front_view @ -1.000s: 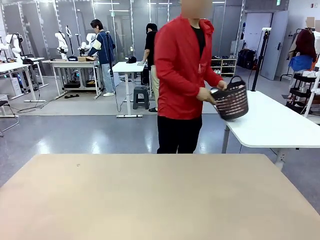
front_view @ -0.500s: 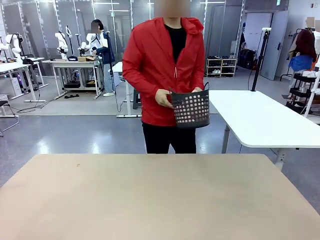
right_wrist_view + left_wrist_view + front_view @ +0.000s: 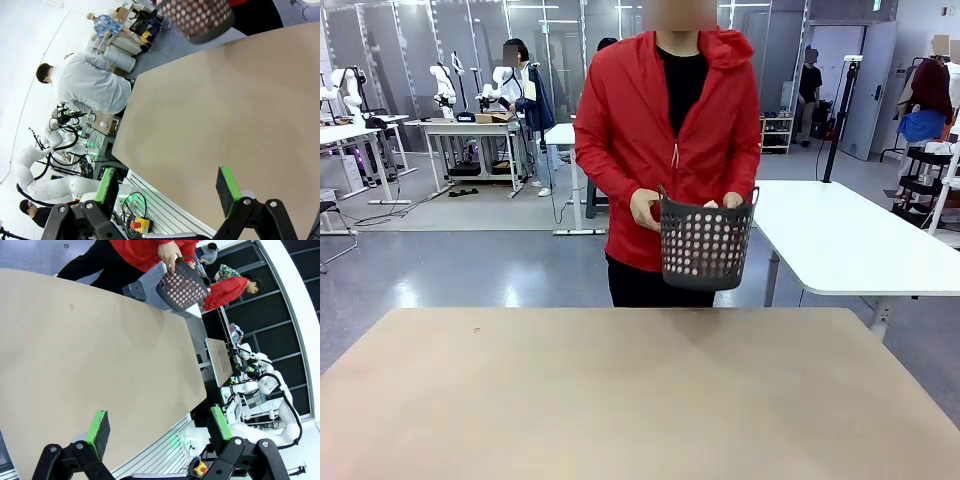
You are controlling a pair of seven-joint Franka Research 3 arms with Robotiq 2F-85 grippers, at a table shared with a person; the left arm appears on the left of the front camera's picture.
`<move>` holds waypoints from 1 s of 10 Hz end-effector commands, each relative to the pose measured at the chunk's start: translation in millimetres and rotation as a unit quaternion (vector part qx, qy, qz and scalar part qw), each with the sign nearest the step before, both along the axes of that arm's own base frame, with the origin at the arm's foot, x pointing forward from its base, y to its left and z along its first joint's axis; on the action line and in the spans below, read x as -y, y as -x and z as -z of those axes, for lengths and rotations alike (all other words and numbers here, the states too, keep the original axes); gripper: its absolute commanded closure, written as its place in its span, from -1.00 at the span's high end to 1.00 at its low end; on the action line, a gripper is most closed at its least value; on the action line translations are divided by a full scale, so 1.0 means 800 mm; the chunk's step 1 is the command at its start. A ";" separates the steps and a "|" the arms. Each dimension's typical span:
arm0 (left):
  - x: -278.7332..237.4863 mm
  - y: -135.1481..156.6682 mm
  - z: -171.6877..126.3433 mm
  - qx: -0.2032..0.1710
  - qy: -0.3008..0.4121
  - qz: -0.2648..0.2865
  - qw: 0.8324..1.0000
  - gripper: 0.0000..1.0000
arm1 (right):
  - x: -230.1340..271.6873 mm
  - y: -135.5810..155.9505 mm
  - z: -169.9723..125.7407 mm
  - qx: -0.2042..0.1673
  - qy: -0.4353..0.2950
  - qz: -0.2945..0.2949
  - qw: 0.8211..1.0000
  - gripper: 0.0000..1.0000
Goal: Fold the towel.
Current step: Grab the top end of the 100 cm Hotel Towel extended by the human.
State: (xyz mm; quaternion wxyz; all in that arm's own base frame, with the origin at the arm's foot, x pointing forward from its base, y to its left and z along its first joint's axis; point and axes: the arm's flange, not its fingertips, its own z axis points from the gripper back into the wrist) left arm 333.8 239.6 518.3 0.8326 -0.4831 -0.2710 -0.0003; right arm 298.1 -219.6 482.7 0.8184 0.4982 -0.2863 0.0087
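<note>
A person in a red jacket (image 3: pixel 665 130) stands at the far edge of the tan table (image 3: pixel 640 400). Both hands hold a black perforated basket (image 3: pixel 705 245) just above that edge. Salmon-pink shows through the basket's holes; the towel itself is otherwise hidden inside. The basket (image 3: pixel 181 287) also appears at the top of the left wrist view, and the basket (image 3: pixel 200 17) at the top of the right wrist view. My left gripper (image 3: pixel 159 427) hangs open over the near table edge, holding nothing. My right gripper (image 3: pixel 167 187) is open too, with nothing between its green pads.
A white table (image 3: pixel 850 240) stands behind the person at the right. Farther back are other work tables (image 3: pixel 470 130) and people. The tan tabletop is bare apart from a small mark (image 3: pixel 476 330) at the far left.
The person has turned away from the white table and stepped up to the far edge facing me, bringing the basket round in front in both hands.
</note>
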 end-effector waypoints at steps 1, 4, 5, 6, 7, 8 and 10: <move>-0.001 0.000 -0.001 0.010 0.004 0.007 1.000 1.00 | 0.002 -0.001 -0.002 0.014 -0.002 -0.003 1.000 1.00; -0.001 0.000 -0.001 0.010 0.004 0.007 1.000 1.00 | 0.002 -0.001 -0.002 0.014 -0.002 -0.003 1.000 1.00; -0.001 0.000 -0.001 0.010 0.004 0.007 1.000 1.00 | 0.002 -0.001 -0.002 0.014 -0.002 -0.003 1.000 1.00; -0.001 0.000 -0.001 0.010 0.004 0.007 1.000 1.00 | 0.002 -0.001 -0.002 0.014 -0.002 -0.003 1.000 1.00; -0.001 0.000 -0.001 0.010 0.004 0.007 1.000 1.00 | 0.002 -0.001 -0.002 0.014 -0.002 -0.003 1.000 1.00; -0.001 0.000 -0.001 0.010 0.004 0.007 1.000 1.00 | 0.002 -0.001 -0.002 0.014 -0.002 -0.003 1.000 1.00; -0.001 0.000 -0.001 0.010 0.004 0.007 1.000 1.00 | 0.002 -0.001 -0.002 0.014 -0.002 -0.003 1.000 1.00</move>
